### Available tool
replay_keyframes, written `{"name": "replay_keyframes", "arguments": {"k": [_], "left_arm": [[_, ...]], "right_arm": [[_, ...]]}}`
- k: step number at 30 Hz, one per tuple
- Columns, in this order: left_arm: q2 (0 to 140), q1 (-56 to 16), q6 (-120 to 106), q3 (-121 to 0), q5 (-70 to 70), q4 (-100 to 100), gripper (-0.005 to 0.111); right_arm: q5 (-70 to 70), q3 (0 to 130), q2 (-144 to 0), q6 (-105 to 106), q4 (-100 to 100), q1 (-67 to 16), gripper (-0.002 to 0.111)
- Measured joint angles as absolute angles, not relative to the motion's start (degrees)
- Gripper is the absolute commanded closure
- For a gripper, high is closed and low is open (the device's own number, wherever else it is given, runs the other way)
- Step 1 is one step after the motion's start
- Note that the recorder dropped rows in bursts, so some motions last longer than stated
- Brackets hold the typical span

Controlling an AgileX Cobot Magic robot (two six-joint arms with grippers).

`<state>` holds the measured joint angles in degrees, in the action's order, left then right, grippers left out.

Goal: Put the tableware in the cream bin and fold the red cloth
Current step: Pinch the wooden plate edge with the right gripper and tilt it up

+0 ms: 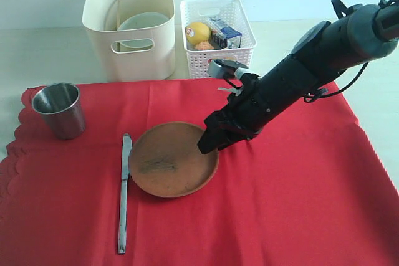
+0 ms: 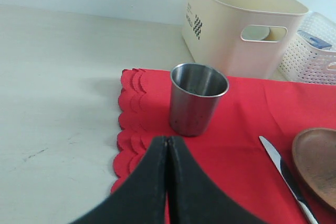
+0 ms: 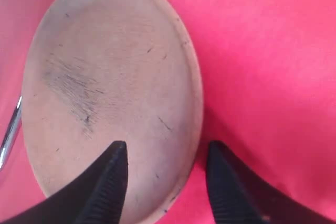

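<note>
Right hand (image 3: 167, 150) stood spread astride rim of round brown plate (image 3: 105, 77), seemingly to pinch it | left hand (image 2: 167, 142) was pressed together, empty.

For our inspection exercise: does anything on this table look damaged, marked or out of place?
The round brown plate on the red cloth has a dark scuffed patch near its middle and small scratches, so it looks worn. Nothing looks spilled or tipped.
</note>
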<state>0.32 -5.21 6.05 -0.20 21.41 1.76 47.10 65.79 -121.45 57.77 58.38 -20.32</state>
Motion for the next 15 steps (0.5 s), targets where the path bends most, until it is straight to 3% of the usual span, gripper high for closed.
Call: {"name": "replay_keyframes", "arguments": {"k": [7, 15], "left_arm": [[0.32, -5.21, 6.05, -0.20, 21.41, 1.76, 0.107], [0.32, -5.21, 6.05, -0.20, 21.41, 1.76, 0.107]], "right_arm": [[46.39, 67.69, -123.12, 56.28, 57.57, -20.32, 0.108], [45.66, 68.15, -123.23, 55.94, 58.31, -20.41, 0.108]]}}
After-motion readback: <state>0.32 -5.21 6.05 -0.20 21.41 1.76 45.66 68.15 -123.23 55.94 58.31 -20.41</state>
